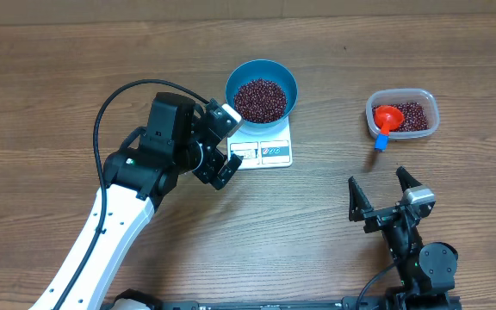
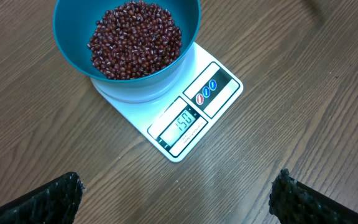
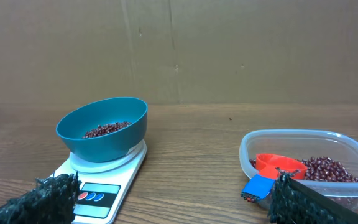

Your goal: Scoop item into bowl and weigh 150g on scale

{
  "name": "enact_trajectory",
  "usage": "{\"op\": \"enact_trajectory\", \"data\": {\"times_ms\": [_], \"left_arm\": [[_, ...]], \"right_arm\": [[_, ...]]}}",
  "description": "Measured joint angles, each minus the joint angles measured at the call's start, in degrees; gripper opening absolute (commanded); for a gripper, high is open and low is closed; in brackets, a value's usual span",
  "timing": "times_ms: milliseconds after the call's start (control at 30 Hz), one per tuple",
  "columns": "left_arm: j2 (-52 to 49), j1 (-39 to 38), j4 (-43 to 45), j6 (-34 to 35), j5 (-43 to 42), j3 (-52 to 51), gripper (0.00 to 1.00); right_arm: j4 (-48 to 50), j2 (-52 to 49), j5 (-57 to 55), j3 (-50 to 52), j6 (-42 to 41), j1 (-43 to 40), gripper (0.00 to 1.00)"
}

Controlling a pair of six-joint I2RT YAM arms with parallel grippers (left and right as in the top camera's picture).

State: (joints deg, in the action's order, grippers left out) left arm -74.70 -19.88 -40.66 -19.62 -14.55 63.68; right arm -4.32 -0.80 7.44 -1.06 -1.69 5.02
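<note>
On the scale [image 1: 274, 153] sits the bowl [image 1: 289, 82] of beans [image 1: 260, 99] for weighing; my left pincer [image 1: 232, 143] and right pincer [image 1: 376, 179] gape empty, scoop [image 1: 388, 118] parked in the tub [image 1: 435, 116].

Blue bowl [image 2: 72, 37], red-brown beans [image 2: 135, 40], white scale [image 2: 143, 118].

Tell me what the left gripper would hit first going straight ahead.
Probably the scale, at its display edge; depth is unclear, so the table just short of it could come first.
</note>
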Motion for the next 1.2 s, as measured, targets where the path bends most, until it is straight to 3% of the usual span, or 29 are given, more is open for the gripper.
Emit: {"op": "enact_trajectory", "data": {"times_ms": [767,1000,1200], "left_arm": [[0.33,0.00,-1.84,0.09,2.43,-0.02,1.00],[10.95,5.44,7.26,4.52,3.39,-4.87,1.00],[25.35,14.12,20.37,7.80,0.96,-18.51,1.00]], "right_arm": [[-0.02,0.00,0.00,0.00,0.02,0.02,1.00],[-0.04,0.00,0.00,0.00,0.04,0.00,1.00],[0.02,0.00,0.00,0.00,0.02,0.00,1.00]]}}
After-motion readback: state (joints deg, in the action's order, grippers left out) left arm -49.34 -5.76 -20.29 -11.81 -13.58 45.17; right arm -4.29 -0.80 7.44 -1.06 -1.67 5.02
